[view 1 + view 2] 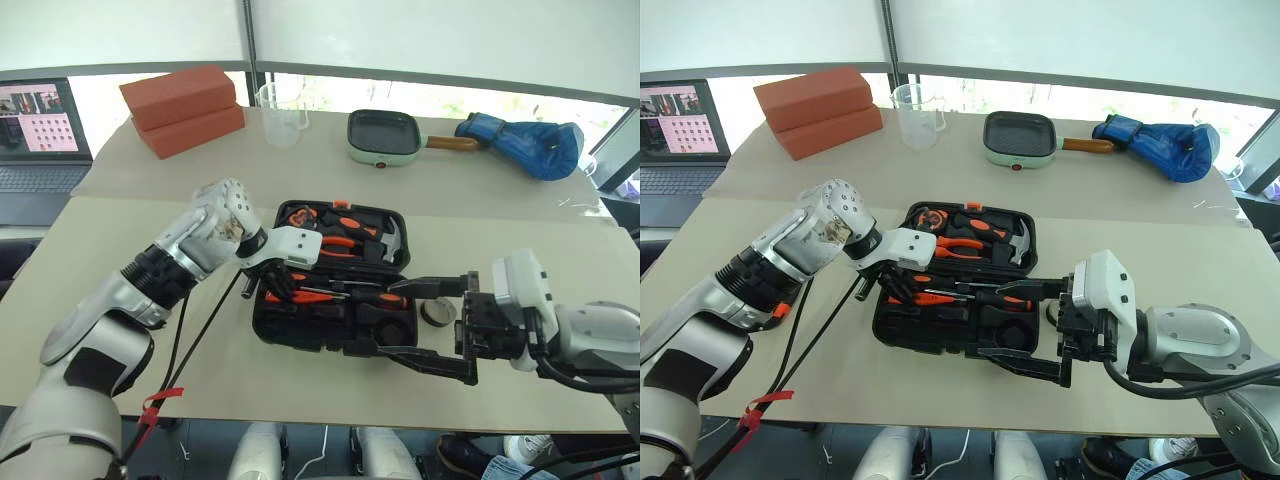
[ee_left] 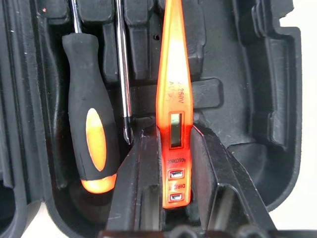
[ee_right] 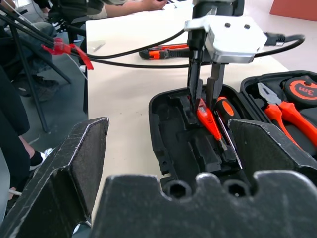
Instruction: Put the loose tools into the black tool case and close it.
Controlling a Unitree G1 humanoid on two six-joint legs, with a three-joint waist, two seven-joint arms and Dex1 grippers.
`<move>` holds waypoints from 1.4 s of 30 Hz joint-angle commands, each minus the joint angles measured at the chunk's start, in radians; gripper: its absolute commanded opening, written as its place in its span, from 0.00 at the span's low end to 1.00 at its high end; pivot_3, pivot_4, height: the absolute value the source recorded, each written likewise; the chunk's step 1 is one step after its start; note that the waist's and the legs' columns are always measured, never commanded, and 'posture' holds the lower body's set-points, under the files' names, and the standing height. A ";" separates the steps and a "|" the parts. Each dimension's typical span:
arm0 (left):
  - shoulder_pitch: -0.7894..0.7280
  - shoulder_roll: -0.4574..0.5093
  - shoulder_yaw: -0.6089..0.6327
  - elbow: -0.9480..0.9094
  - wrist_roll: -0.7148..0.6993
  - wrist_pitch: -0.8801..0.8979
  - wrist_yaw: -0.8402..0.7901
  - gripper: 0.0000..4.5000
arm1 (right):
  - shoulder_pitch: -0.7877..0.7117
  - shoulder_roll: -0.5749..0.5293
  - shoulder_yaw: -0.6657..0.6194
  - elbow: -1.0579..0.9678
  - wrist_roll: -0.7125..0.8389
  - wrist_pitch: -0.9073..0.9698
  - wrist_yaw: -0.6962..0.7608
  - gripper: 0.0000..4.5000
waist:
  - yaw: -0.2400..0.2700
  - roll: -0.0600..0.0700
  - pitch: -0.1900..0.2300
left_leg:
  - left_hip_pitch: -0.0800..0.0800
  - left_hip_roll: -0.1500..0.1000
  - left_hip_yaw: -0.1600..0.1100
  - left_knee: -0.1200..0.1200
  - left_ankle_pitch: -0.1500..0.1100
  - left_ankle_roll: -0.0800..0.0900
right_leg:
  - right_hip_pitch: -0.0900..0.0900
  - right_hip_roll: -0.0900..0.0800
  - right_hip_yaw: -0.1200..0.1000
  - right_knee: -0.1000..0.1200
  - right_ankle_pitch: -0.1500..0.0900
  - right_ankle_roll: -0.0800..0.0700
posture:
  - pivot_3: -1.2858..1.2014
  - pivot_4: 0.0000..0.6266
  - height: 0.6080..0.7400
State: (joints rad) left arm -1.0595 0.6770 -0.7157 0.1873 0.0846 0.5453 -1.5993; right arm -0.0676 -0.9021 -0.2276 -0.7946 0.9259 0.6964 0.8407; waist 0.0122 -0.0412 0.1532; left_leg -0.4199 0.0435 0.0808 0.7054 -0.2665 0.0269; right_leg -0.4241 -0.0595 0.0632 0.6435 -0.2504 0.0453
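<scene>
**Left wrist view: slim orange tool being seated in the tool case**

Left wrist view shows the slim orange tool [image 2: 171,114], a translucent plastic tester with a small window and printed buttons, pinched between the two black fingers of the left gripper [image 2: 171,193] and pointing into a moulded slot. Beside it lies a screwdriver [image 2: 91,129] with a matt black rubber handle and an orange inset, next to a thin shiny steel shaft.

The tool case [image 1: 300,335], black hard plastic, lies open at the middle of the table. Its far half holds pliers [image 1: 345,245] and a tape measure [image 1: 298,217].

This looks like the placing step; the next move likely calls for lowering the tester flat into its groove, then letting go.

At 3 o'clock of the case, the right gripper [image 1: 435,325] hangs with jaws spread wide, holding nothing. A small dark tape roll [image 1: 438,312] sits on the table between its fingers.

At 12 o'clock stand a green-rimmed pan [image 1: 383,135] and a clear jug [image 1: 283,115].
</scene>
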 commanded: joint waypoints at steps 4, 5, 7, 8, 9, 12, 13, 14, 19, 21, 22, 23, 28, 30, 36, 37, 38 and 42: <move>0.029 -0.011 0.001 -0.011 0.035 -0.024 -0.004 0.08 | -0.021 0.007 -0.012 -0.011 0.001 -0.029 -0.013 1.00 | 0.000 0.000 0.000 | 0.001 0.000 0.000 0.000 0.000 0.000 | 0.000 0.000 0.000 0.001 0.000 0.000 | 0.52 0.24 1.00; 0.031 -0.013 0.002 -0.012 0.036 -0.025 -0.006 0.08 | -0.023 0.009 -0.013 -0.010 0.001 -0.028 -0.016 1.00 | 0.000 0.000 0.000 | 0.001 0.000 0.000 0.000 0.000 0.000 | 0.001 0.000 0.000 0.001 0.000 0.000 | 0.52 0.24 1.00; 0.035 -0.013 0.004 -0.017 0.035 -0.029 -0.013 0.19 | -0.024 0.012 -0.017 -0.011 0.007 -0.026 -0.023 1.00 | 0.000 0.000 0.000 | 0.002 0.000 0.000 0.000 0.000 0.000 | 0.001 0.000 0.000 0.001 0.000 0.000 | 0.52 0.24 1.00; 0.035 -0.013 0.006 -0.019 0.036 -0.027 -0.014 0.31 | -0.023 0.013 -0.018 -0.012 0.008 -0.025 -0.025 1.00 | 0.000 0.000 0.000 | 0.002 0.000 0.000 0.000 0.000 0.000 | 0.001 0.000 0.000 0.001 0.000 0.000 | 0.52 0.24 1.00; 0.036 -0.006 0.009 -0.025 0.032 -0.029 -0.015 0.35 | -0.021 0.014 -0.019 -0.014 0.009 -0.024 -0.026 1.00 | -0.001 0.000 0.000 | 0.002 0.000 0.000 0.000 0.000 0.000 | 0.001 0.000 0.001 0.001 0.000 0.000 | 0.52 0.24 1.00; 0.034 0.018 0.045 -0.054 0.030 -0.025 -0.011 0.54 | -0.003 0.018 -0.024 -0.018 0.009 -0.027 -0.026 1.00 | -0.001 0.000 0.000 | 0.002 0.000 0.000 0.000 0.000 0.000 | 0.001 0.000 0.001 0.002 0.000 0.000 | 0.52 0.24 1.00; 0.022 0.050 0.066 -0.094 -0.015 0.012 -0.012 0.63 | 0.008 0.019 -0.027 -0.019 0.009 -0.028 -0.024 1.00 | -0.001 0.000 0.000 | 0.002 0.000 0.000 0.000 0.000 0.000 | 0.001 0.000 0.001 0.002 0.000 0.000 | 0.52 0.24 1.00; 0.013 0.072 0.079 -0.124 -0.048 0.040 -0.013 0.69 | 0.016 0.020 -0.029 -0.019 0.009 -0.029 -0.022 1.00 | -0.001 0.000 0.000 | 0.002 0.000 0.000 0.000 0.000 0.000 | 0.001 0.000 0.001 0.002 0.000 0.000 | 0.52 0.24 1.00; 0.006 0.285 0.159 -0.310 -0.324 0.149 -0.015 0.93 | 0.042 0.023 -0.034 -0.014 0.014 -0.031 -0.016 1.00 | -0.004 0.000 0.000 | 0.000 0.001 0.000 0.000 0.000 0.000 | -0.001 0.000 0.001 0.003 0.000 0.000 | 0.52 0.24 1.00; 0.048 0.313 0.216 -0.326 -0.364 0.137 -0.015 0.93 | 0.040 0.021 -0.034 -0.007 0.011 -0.032 -0.014 1.00 | -0.005 0.000 0.000 | 0.001 0.001 0.000 0.000 0.000 0.000 | -0.001 0.000 0.001 0.003 0.000 0.000 | 0.52 0.24 1.00; 0.075 0.308 0.251 -0.322 -0.374 0.128 -0.004 0.93 | 0.038 0.020 -0.034 -0.003 0.011 -0.031 -0.014 1.00 | -0.005 0.001 0.000 | 0.002 0.001 0.000 0.000 0.000 0.000 | 0.000 0.000 0.001 0.003 0.000 0.000 | 0.52 0.24 1.00; 0.092 0.300 0.272 -0.318 -0.379 0.124 0.005 0.93 | 0.036 0.018 -0.036 0.000 0.011 -0.031 -0.013 1.00 | 0.000 0.002 -0.001 | 0.003 0.001 0.000 0.000 0.000 0.000 | 0.000 0.000 0.001 0.003 0.000 0.000 | 0.52 0.24 1.00; 0.285 0.163 0.409 -0.239 -0.412 -0.006 0.147 0.61 | 0.024 0.006 -0.045 0.012 0.016 -0.025 -0.009 1.00 | 0.003 0.001 -0.001 | 0.005 0.001 0.001 0.002 0.000 0.000 | 0.003 0.000 0.001 0.004 0.000 0.000 | 0.52 0.24 1.00; 0.348 0.108 0.441 -0.219 -0.410 -0.096 0.186 0.44 | 0.019 0.004 -0.045 0.015 0.018 -0.022 -0.012 1.00 | 0.000 0.001 -0.001 | 0.004 0.001 0.000 0.003 0.000 0.000 | 0.002 0.000 0.001 0.004 0.000 0.000 | 0.52 0.24 1.00; 0.427 -0.036 0.517 -0.110 -0.402 -0.231 0.309 0.02 | 0.018 0.008 -0.040 0.009 0.025 -0.014 -0.031 1.00 | 0.001 0.001 -0.001 | 0.003 0.001 0.000 0.004 0.000 0.000 | 0.003 0.000 0.001 0.004 0.000 0.000 | 0.52 0.24 1.00; 0.431 -0.046 0.521 -0.092 -0.394 -0.245 0.322 0.02 | 0.020 0.010 -0.037 0.009 0.023 -0.013 -0.033 1.00 | 0.000 0.001 -0.001 | 0.003 0.001 0.000 0.004 0.000 0.000 | 0.003 0.000 0.001 0.004 0.000 0.000 | 0.52 0.24 1.00; 0.436 -0.052 0.523 -0.079 -0.388 -0.259 0.328 0.02 | 0.021 0.011 -0.035 0.009 0.021 -0.014 -0.035 1.00 | 0.000 0.001 -0.001 | 0.003 0.001 0.000 0.004 0.000 0.000 | 0.003 0.000 0.001 0.004 0.000 0.000 | 0.52 0.24 1.00; 0.460 -0.039 0.490 -0.075 -0.348 -0.279 0.318 0.02 | 0.011 0.009 -0.033 0.013 0.030 -0.007 -0.044 1.00 | 0.000 0.001 -0.001 | 0.003 0.001 0.001 0.004 0.000 0.000 | 0.003 0.000 0.001 0.004 0.000 0.000 | 0.52 0.24 1.00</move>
State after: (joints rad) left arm -0.5993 0.6273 -0.2187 0.1311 -0.2760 0.2852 -1.2771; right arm -0.0417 -0.8917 -0.2455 -0.7667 0.9285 0.6885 0.8028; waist 0.0121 -0.0399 0.1524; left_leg -0.4164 0.0445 0.0815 0.7094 -0.2667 0.0272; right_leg -0.4215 -0.0591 0.0645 0.6478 -0.2503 0.0454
